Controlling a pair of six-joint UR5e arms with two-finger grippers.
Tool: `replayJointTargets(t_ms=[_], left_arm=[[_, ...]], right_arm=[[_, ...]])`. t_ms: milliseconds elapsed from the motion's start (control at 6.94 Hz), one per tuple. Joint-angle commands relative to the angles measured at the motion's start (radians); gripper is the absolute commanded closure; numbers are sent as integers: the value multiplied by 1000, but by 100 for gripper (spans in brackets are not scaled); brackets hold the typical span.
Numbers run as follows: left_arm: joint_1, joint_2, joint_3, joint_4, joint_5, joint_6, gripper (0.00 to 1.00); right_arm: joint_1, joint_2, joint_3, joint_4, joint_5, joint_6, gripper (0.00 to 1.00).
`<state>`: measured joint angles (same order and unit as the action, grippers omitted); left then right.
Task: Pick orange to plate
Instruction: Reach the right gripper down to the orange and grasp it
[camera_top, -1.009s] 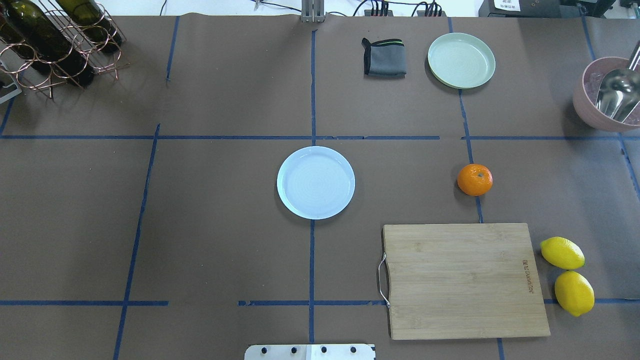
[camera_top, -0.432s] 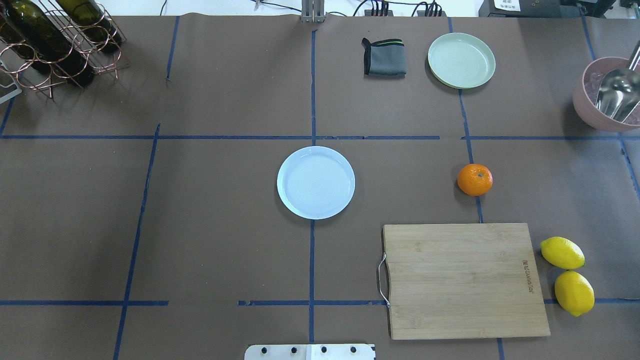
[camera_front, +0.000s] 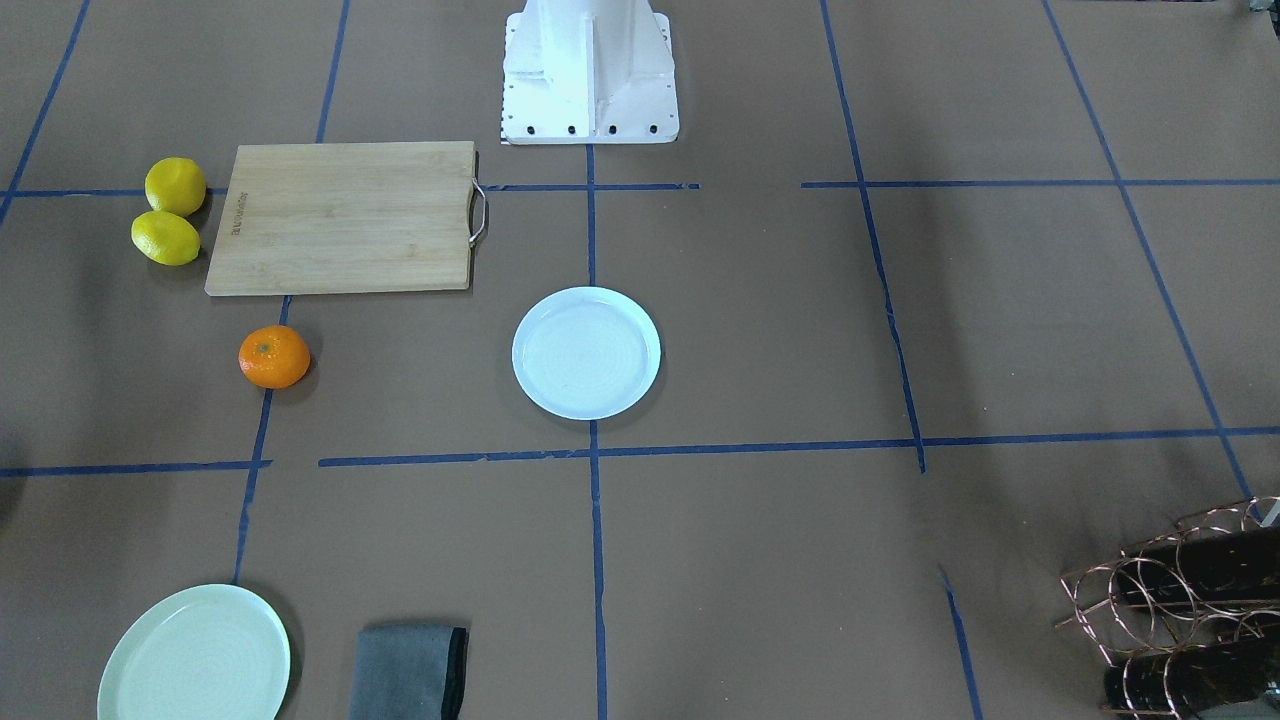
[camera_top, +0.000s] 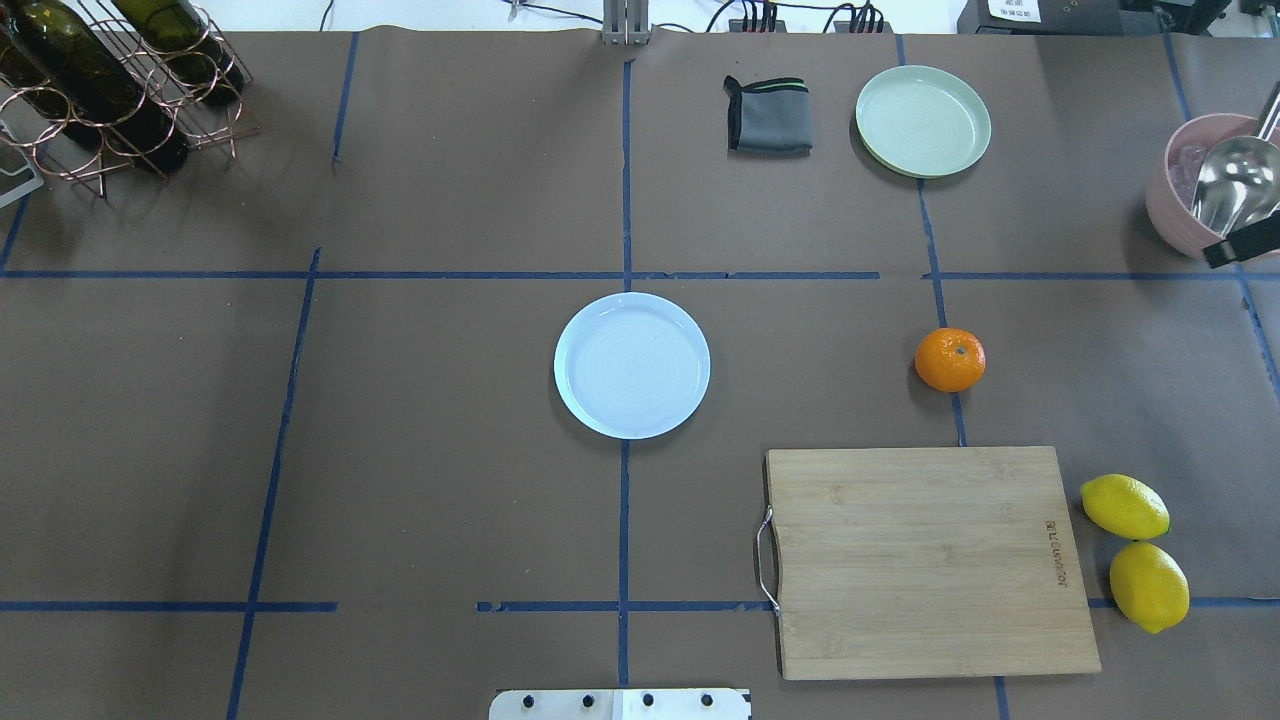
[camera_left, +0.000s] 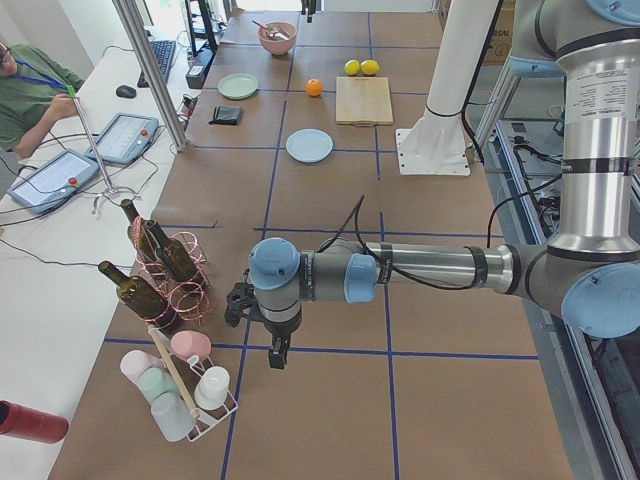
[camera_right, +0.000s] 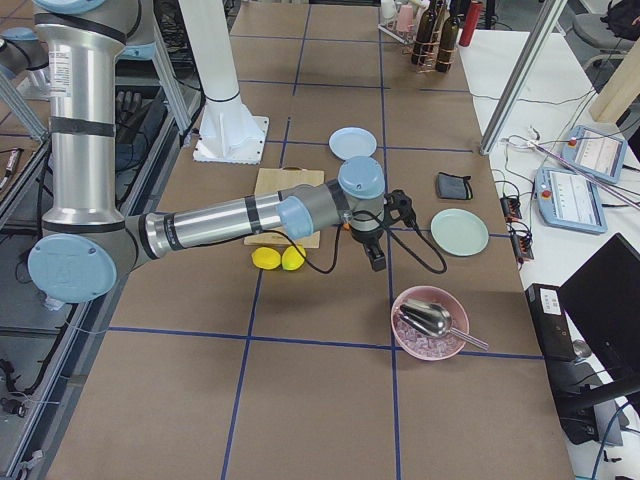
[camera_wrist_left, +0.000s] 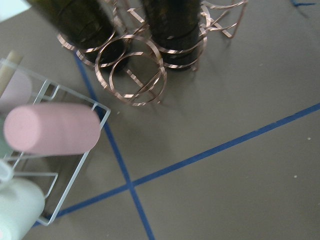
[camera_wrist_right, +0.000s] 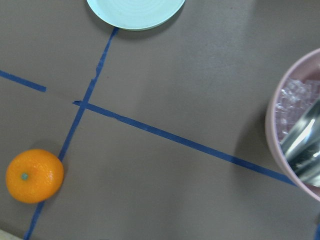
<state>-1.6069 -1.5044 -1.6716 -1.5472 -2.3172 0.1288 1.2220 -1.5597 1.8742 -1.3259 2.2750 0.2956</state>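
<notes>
The orange (camera_top: 950, 360) (camera_front: 274, 357) (camera_wrist_right: 34, 175) rests on the brown table, on a blue tape line, right of the pale bluish plate (camera_top: 632, 365) (camera_front: 587, 352), which has nothing on it. My right gripper (camera_right: 376, 262) hangs between the orange and the pink bowl. Only its dark tip (camera_top: 1240, 243) shows at the overhead view's right edge, so I cannot tell if it is open or shut. My left gripper (camera_left: 276, 358) hovers far off beside the wine rack, seen only from the side; its state cannot be told.
A wooden cutting board (camera_top: 925, 560) lies near the orange, with two lemons (camera_top: 1125, 506) to its right. A green plate (camera_top: 922, 121) and a grey cloth (camera_top: 768, 115) sit at the back. A pink bowl (camera_top: 1180, 215) with a scoop is far right, a wine rack (camera_top: 110, 80) far left.
The dark tip of my right gripper has come into the overhead view at the right edge, by the pink bowl. The orange and the plate have not moved.
</notes>
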Motion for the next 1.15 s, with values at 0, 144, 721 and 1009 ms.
replayJointTargets(t_ms=[0,144,721,1009], left_arm=[[-1,-4,-3,-1,1,-3,0],[-1,-4,-3,-2,-1,-3,0],[-1,-11,-10,-4,-1,-8,0],[-1,-11,-10,-5,-1,-8,0]], right_arm=[[-233,36,-4,144,-188,307,0],[-313,80,-4,149,-250,392,0],[-461,127,-61,151,-413,496,0],[-492,127,-82,151,-445,496,0]])
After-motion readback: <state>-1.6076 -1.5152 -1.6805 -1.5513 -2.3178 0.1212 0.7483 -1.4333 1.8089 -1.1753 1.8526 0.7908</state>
